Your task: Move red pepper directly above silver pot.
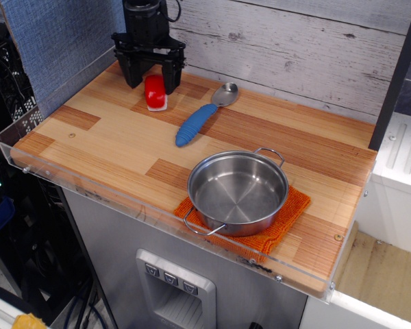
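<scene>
The small glossy red toy pepper (pixel 155 92) is lying at the far left of the wooden worktop (pixel 123 147), well apart from the wide shallow stainless steel pot (pixel 238 192) on its orange cloth (pixel 293 208). The black tool (pixel 151 77) is being held open, fingers straddling the pepper, nothing gripped. The pepper is judged light, rigid and slippery, so its flat sides are being recommended as the hold.

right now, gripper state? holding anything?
Gripper: open, fingers straddling the red pepper, which sits on the table; not gripped or lifted.
</scene>
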You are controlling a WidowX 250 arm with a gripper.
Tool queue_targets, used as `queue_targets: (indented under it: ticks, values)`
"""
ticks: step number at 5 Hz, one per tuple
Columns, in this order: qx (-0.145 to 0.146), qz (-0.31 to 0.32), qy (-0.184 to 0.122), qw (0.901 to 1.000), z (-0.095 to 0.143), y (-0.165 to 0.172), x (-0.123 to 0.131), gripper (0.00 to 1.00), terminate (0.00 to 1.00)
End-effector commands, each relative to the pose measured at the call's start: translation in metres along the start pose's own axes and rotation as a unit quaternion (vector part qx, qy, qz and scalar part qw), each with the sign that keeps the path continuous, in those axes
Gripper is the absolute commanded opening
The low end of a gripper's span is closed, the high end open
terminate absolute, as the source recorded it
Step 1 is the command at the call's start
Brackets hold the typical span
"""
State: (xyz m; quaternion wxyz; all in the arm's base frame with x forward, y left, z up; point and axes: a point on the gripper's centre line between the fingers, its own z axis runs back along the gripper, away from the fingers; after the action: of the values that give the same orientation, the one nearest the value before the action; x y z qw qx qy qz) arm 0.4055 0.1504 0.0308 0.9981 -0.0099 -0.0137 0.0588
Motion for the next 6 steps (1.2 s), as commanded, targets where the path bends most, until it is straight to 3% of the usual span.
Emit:
queue_targets:
  ticks: [1,3,5,6]
  values:
    - [-0.007,0.014,-0.028,0.9995,0.014,-0.008,0.011,0.00,0.00]
    - [0.002,0.014,-0.022,0.9997,0.011,-0.022,0.003,0.00,0.00]
    - [-0.014,0.045,-0.046,0.9978,0.073,-0.044,-0.005,0.00,0.00]
    - [-0.052,0.011,-0.046,0.9975,0.082,-0.082,0.000,0.00,0.00]
